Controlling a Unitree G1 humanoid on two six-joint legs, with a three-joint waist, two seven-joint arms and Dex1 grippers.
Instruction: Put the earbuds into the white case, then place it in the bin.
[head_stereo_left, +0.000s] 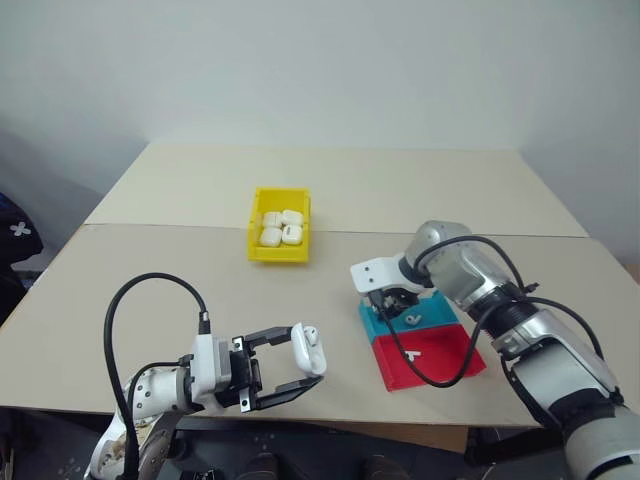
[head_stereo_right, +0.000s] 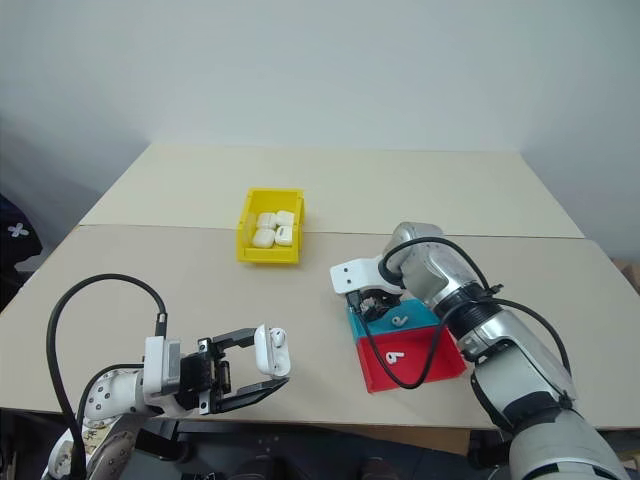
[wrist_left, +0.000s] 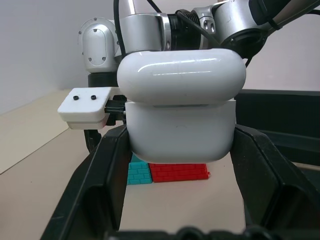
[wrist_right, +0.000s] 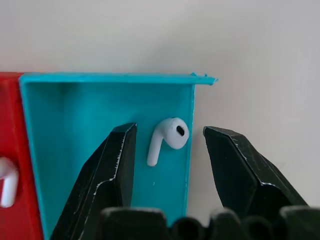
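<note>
Left end effector (head_stereo_left: 300, 368) pinches white case (head_stereo_left: 307, 347) lid-up for loading; right end effector (wrist_right: 167, 150) spread over teal-tray earbud (wrist_right: 167, 137).

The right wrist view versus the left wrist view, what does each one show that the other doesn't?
Right wrist view alone: an earbud lying inside the teal tray, between the open fingers of the right gripper, and a second earbud in the red tray.

Left wrist view alone: the white case, lid ajar, clamped in the left gripper.

Both: the two trays and the tan table.
</note>
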